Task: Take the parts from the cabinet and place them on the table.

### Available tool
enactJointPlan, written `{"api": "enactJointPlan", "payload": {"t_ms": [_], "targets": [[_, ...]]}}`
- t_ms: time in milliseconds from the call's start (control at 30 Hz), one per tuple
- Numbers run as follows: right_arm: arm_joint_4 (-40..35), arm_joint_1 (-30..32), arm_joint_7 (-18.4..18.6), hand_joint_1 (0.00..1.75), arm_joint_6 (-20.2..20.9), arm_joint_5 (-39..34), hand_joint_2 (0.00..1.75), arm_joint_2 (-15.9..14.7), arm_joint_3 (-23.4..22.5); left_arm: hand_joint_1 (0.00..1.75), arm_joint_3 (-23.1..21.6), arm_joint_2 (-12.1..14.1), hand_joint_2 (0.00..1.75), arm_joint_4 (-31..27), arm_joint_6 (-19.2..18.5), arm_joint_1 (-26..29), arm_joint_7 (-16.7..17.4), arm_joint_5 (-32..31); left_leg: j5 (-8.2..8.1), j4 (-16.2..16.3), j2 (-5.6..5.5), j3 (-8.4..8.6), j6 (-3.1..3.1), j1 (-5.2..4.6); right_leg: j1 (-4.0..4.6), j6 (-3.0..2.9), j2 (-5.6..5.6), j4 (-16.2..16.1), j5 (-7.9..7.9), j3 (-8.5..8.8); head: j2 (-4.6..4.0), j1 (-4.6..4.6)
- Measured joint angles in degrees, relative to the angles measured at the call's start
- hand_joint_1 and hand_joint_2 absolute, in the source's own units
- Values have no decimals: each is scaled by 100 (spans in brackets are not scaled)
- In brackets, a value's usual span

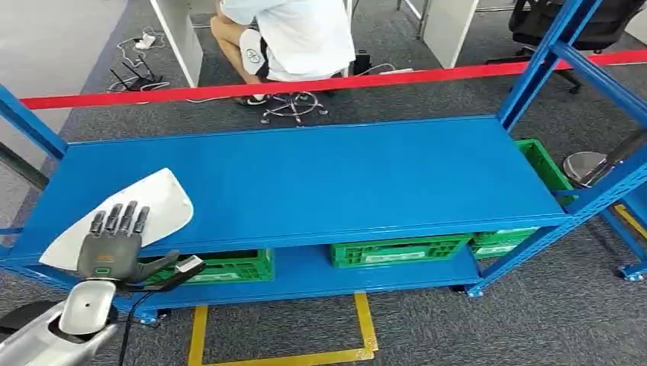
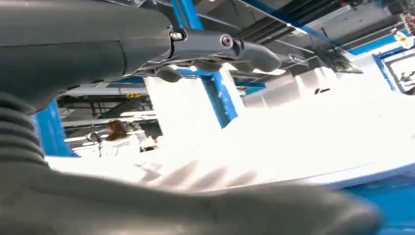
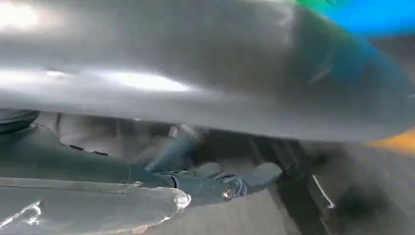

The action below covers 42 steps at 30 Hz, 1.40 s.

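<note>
Blue shelf (image 1: 320, 179), white part (image 1: 152, 202), green crates (image 1: 397, 250), red tape (image 1: 305, 84), yellow floor tape (image 1: 305, 354)

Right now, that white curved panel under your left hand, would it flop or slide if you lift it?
The white panel probably stays stiff: it looks like a moulded shell. Its glossy surface may slip under the left hand. It overhangs the blue shelf's front edge, so it could tip.

Smooth white plastic-looking part (image 1: 130, 213), painted blue metal shelf (image 1: 320, 179), green plastic crates (image 1: 397, 250), rough grey carpet (image 1: 458, 328)

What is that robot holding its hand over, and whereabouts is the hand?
Its left hand is open above a white panel-shaped part by the near edge, fingers over it, thumb out to the side, over the blue shelf.
</note>
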Motion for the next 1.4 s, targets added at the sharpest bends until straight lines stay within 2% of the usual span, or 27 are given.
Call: {"api": "enactJointPlan", "payload": {"t_ms": [33,67,100,133,167,200,267,333,367,467,600,767,800,967,1167,1400], "targets": [[44,-3,-495,0,0,-895,0,-61,810,0,44,-37,175,0,4,21,-13,0,-4,-3,-7,-2,2,4,7,-8,-18,0,-13,7,0,2],[63,-6,-781,0,9,-1466,0,-83,1517,0,74,-65,175,0,7,41,-31,0,-4,-3,-13,-2,1,11,14,-11,-29,0,-15,10,0,5],[74,-9,-924,0,2,-1675,0,-109,1921,0,94,-83,175,0,4,65,-37,0,-4,-3,-16,-1,1,11,14,-12,-30,0,-16,14,0,2],[98,-6,-1005,0,2,-1519,0,-133,2393,0,122,-109,175,0,4,83,-48,-2,-4,-3,-17,-2,1,10,14,-12,-29,0,-15,15,0,2],[116,6,-1005,0,-2,-1106,0,-135,2646,0,151,-129,175,0,4,98,-57,0,-5,-3,-17,-2,0,10,14,-12,-28,0,-15,15,0,0],[135,42,-1005,0,0,-369,0,-138,2862,0,177,-146,175,0,2,106,-63,-2,-6,-2,-15,-4,-2,9,14,-11,-25,0,-14,20,0,2],[162,82,-948,0,9,1653,0,-138,3225,0,216,-166,175,0,-9,117,-61,-2,-6,-2,-12,-7,-2,8,13,-12,-21,-1,-10,66,0,0],[199,104,-893,0,11,2859,0,-138,3479,0,236,-181,175,0,-17,129,-46,-2,-7,-2,-10,-6,-1,7,11,-12,-22,-2,-10,59,0,0],[212,107,-876,0,11,3063,0,-138,3570,0,245,-183,175,0,-24,139,-46,-2,-9,-2,-11,-6,-1,7,11,-13,-23,-4,-11,42,0,0],[229,106,-839,0,9,2643,0,-138,3747,0,293,-205,175,0,-26,167,-96,-2,-19,-2,-11,-4,-9,8,11,-12,-22,-5,-20,12,0,2],[249,109,-839,0,9,2551,0,-138,3869,0,428,-280,175,0,-24,218,-273,-2,-19,-2,-11,-4,-9,8,11,-11,-22,-6,-19,11,0,0],[258,107,-839,0,9,2540,0,-138,3919,0,511,-343,175,0,-24,240,-288,-2,-19,-2,-11,-4,-9,8,11,-11,-23,-5,-18,13,0,0],[258,106,-839,0,9,2538,0,-138,3934,0,526,-352,0,0,-24,243,-288,-2,-19,-2,-11,-4,-9,8,11,-11,-22,-5,-18,13,0,2],[260,106,-839,0,9,2536,0,-138,3974,0,607,-406,0,0,-24,257,-310,-2,-19,-2,-11,-5,-9,8,11,-11,-23,-5,-19,12,0,0],[275,106,-839,0,2,2534,0,-138,4002,0,782,-500,0,0,-79,314,-595,-2,-19,-2,-10,-4,-9,8,11,-11,-23,-5,-19,12,0,2],[282,106,-839,0,2,2534,0,-138,4006,0,878,-538,0,0,-221,317,-612,-2,-19,-2,-11,-4,-9,8,11,-11,-23,-5,-19,13,0,0]]}}
